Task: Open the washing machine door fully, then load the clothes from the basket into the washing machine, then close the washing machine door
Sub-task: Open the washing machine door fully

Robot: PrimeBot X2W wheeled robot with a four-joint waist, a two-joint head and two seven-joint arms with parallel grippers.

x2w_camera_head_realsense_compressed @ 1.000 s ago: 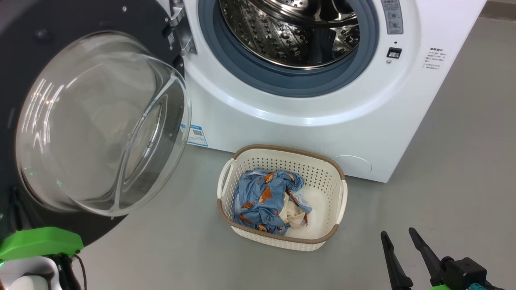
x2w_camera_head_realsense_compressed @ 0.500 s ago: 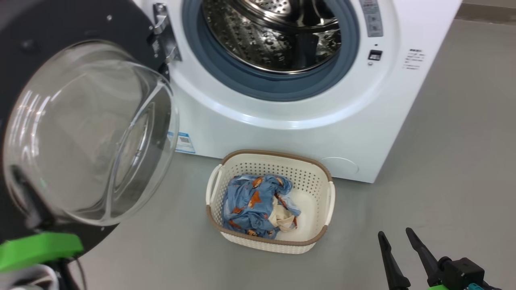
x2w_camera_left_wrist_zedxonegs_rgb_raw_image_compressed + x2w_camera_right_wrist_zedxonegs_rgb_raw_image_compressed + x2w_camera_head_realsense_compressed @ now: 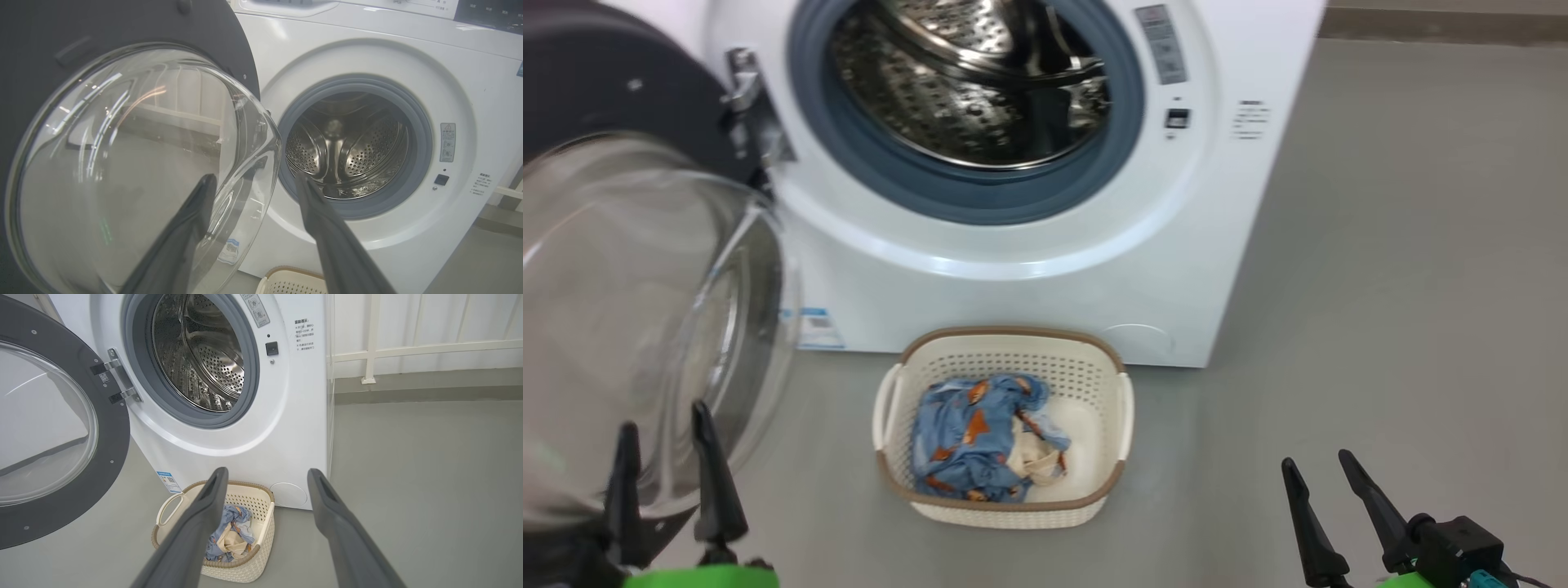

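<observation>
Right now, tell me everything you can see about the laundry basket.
The basket is small, rectangular, cream-white, plastic by its look, with perforated walls, a brown woven-look rim and a handle on either side. It stands upright on the grey floor close before the washing machine. The clothes, blue patterned and cream, lie bunched mostly in its left half.

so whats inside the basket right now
The basket holds crumpled blue fabric with orange-brown prints and a cream-white piece against it; part of the basket floor is bare. Anything beneath the bundle is covered.
</observation>
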